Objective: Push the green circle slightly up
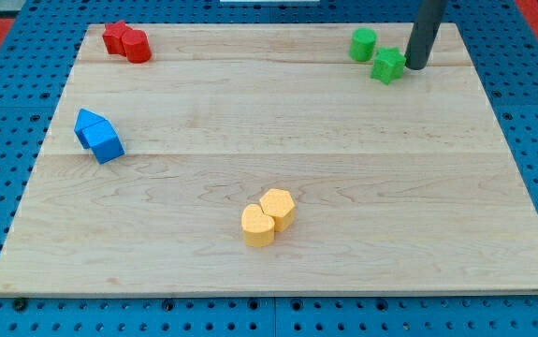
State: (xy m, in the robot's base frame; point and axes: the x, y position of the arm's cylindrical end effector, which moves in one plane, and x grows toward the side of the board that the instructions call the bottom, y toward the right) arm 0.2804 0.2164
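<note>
while our rod stands at the bench's (250, 112) top right corner, our tip (416, 66) rests just to the view's right of the green star (388, 65), close to touching it. we carry no jaws at all, so nothing is clenched or released; the rod can only push.

the green circle (363, 44) sits near the top edge, to the view's left of and slightly above the star, the two green blocks just beside each other. from our tip the circle lies to the view's left and a little toward the top, with the star between them. that is the relation that matters: to send the circle upward, we judge the tip must come round below it, on its bottom side, without dragging the star along. little board remains above the circle, so the push should be short.

well apart lie the red blocks (125, 41) at top left, the blue blocks (99, 136) at left, and the yellow blocks (269, 216) near the bottom centre.
</note>
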